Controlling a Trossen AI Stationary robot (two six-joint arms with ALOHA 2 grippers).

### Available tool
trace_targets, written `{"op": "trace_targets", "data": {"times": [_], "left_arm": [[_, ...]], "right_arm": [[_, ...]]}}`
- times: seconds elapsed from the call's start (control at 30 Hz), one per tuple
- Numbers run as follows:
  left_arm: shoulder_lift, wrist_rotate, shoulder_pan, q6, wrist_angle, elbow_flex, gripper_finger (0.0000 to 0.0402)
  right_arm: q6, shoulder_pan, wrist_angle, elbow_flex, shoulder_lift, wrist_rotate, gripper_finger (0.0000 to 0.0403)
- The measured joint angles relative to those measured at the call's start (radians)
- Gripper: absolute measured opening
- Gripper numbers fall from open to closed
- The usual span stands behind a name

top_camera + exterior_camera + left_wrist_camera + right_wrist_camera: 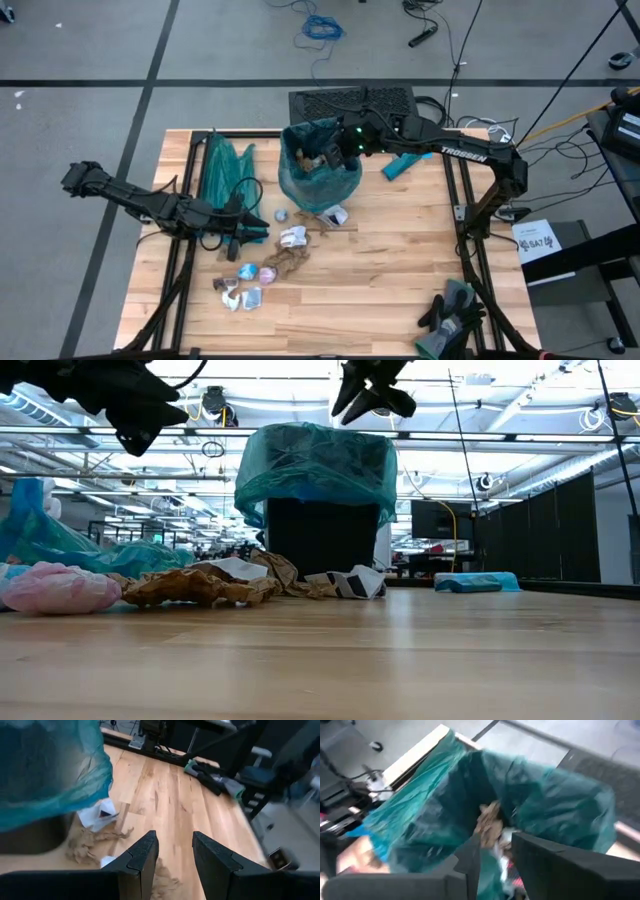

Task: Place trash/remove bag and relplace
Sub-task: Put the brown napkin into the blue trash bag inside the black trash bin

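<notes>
Scraps [283, 262] lie just ahead of the left end effector [262, 234], its fingers spread and empty above the tabletop [400, 280], with the string of trash running on toward the near edge. The right end effector [335, 152] hangs over the bin [320, 165], fingers parted, holding nothing I can see; paper already sits inside. Left arm looks far nearer the remaining trash.

You've got trash [283, 262] scattered on the worktop [400, 280] just in front of the bin's teal bag [320, 165]: crumpled brown paper, white wrappers, plus a small cluster of pink/light-blue/purple scraps [242, 288] toward the left-front. More brown & white scraps [492, 827] lie inside the bag, which lines the dark bin, upright, mouth open, rim folded over.
</notes>
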Motion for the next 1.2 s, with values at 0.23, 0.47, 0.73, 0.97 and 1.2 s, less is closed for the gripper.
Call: {"op": "trace_targets", "data": {"times": [0.23,0.47,0.73,0.97,1.2], "left_arm": [[0.0,-0.019,0.033,-0.184,-0.004,0.0,0.0127],[0.0,-0.021,0.083,-0.129,-0.197,0.12,0.0127],[0.009,-0.012,0.11,-0.23,-0.687,0.384,0.0127],[0.013,0.023,0.073,-0.623,-0.92,0.478,0.0127],[0.09,0.003,-0.067,-0.909,-0.975,0.478,0.0127]], "right_arm": [[0.151,0.147,-0.201,0.0,-0.058,0.103,0.012],[0.561,0.427,-0.538,0.0,-0.078,0.365,0.012],[1.071,0.716,-0.54,-0.211,-0.082,0.417,0.012],[1.321,0.843,-0.258,-0.482,-0.082,0.406,0.012],[1.243,0.867,-0.123,-0.582,-0.081,0.354,0.0121]]}}
